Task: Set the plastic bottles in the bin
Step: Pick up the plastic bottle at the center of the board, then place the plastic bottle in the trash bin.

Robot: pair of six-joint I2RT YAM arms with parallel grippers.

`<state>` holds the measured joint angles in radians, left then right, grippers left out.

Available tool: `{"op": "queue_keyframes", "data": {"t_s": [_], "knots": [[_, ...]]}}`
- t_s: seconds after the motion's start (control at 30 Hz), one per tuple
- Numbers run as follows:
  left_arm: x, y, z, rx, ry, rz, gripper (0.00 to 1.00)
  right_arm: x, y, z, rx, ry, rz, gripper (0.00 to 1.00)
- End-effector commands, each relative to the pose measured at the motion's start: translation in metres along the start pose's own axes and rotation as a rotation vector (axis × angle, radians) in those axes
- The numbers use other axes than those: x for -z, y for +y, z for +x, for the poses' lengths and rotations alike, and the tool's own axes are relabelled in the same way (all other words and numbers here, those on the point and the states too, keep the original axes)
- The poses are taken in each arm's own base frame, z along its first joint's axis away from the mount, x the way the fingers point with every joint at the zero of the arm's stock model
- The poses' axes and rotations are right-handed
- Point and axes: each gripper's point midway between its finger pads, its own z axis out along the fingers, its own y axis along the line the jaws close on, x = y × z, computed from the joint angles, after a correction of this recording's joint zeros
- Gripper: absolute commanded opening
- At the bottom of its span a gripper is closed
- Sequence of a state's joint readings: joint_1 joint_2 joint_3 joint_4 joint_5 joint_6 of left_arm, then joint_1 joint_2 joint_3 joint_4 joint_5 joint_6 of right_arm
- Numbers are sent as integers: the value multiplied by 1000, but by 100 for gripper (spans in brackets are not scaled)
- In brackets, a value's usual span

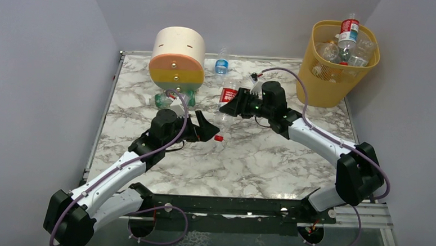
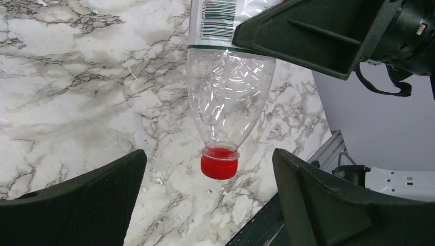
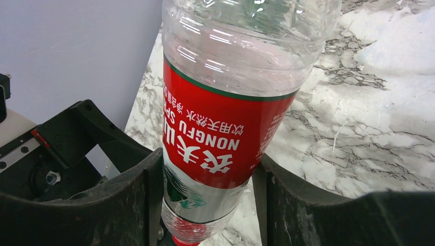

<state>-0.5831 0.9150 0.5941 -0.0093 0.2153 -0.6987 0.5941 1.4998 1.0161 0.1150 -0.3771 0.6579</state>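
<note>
Top external view: the right gripper (image 1: 234, 105) is pinching a clear, ribbed plastic bottle (image 1: 228, 95) across its glossy red label, at mid-table, left of the bin (image 1: 319, 86). Right wrist view confirms both black fingers pressed against the label's sides. The bottle's red screw cap (image 2: 219, 165) points toward the near edge, and its tapered clear shoulder is dented. Opposite it, the left gripper (image 1: 205, 128) is spread wide, its matte black fingers standing either side of the cap without touching it. The bottle is lifted clear of the table. The table is smooth, white marble-pattern with grey veining. The bin, translucent yellow-orange plastic with a flared rounded-square rim and lattice wall, stands at the far right corner. Several clear bottles (image 1: 349, 29) are piled inside, one red-labelled and upright above the rim. A blue-labelled bottle (image 1: 222, 65) stands at the far edge, just right of a round cream, orange, yellow and green drawer unit (image 1: 177, 56). Crumpled green-tinted bottles (image 1: 165, 100) lie just near of that unit.
</note>
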Motion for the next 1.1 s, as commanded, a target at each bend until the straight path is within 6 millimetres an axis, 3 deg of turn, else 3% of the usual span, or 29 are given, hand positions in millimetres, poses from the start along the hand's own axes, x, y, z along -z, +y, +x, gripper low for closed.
{"op": "queue_keyframes", "data": {"t_s": [0.0, 0.13, 0.37, 0.43, 0.73, 0.93, 1.07], "knots": [[3, 3, 0, -11, -13, -12, 99, 7, 2, -8, 37, -31, 31, 51], [5, 3, 0, -17, -11, -18, 99, 16, 7, -32, 102, -79, 80, 51], [3, 3, 0, -21, -10, -13, 99, 65, 37, -124, 259, -271, 173, 52], [1, 3, 0, -23, -2, -12, 99, 88, 44, -154, 276, -344, 182, 52], [-4, 4, 6, -11, 11, 4, 99, 220, 30, -290, 332, -738, 419, 53], [-5, 3, 6, -13, 15, 7, 99, 281, 11, -349, 318, -982, 637, 53], [-3, 4, 6, -17, 15, -1, 99, 319, -7, -377, 304, -1090, 835, 52]]}}
